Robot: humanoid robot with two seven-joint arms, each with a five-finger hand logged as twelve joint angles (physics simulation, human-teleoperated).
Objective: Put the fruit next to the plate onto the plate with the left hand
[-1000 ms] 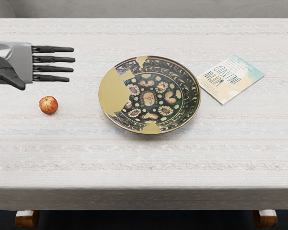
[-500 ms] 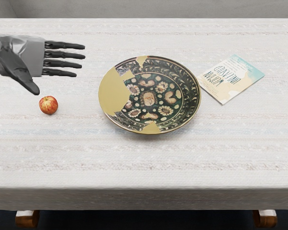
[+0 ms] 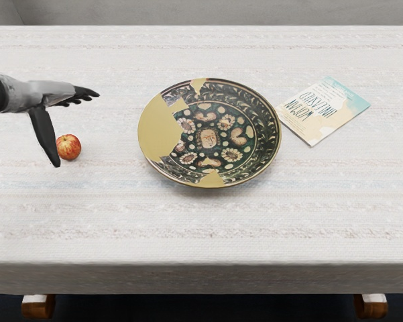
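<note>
Apple point(image 3: 68, 147) lay on the worktop point(image 3: 201, 221), to the left of the plate point(image 3: 157, 131) and apart from it; the left robot hand point(image 3: 45, 99) hovered over it, fingers stretched, thumb pointing down just beside it, holding nothing.

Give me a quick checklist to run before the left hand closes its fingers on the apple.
1. Apple free on the table, left of the plate: ok.
2. Left hand open, holding nothing: ok.
3. Hand wrapped around the apple: not ok. The thumb hangs down at the apple's left, and the fingers point toward the plate above it.
4. Thumb touching the apple: cannot tell.
5. Plate free to receive the apple: ok, nothing lies on it.
6. Way from apple to plate: ok. Only bare table lies between, and the booklet is on the plate's far side.
</note>
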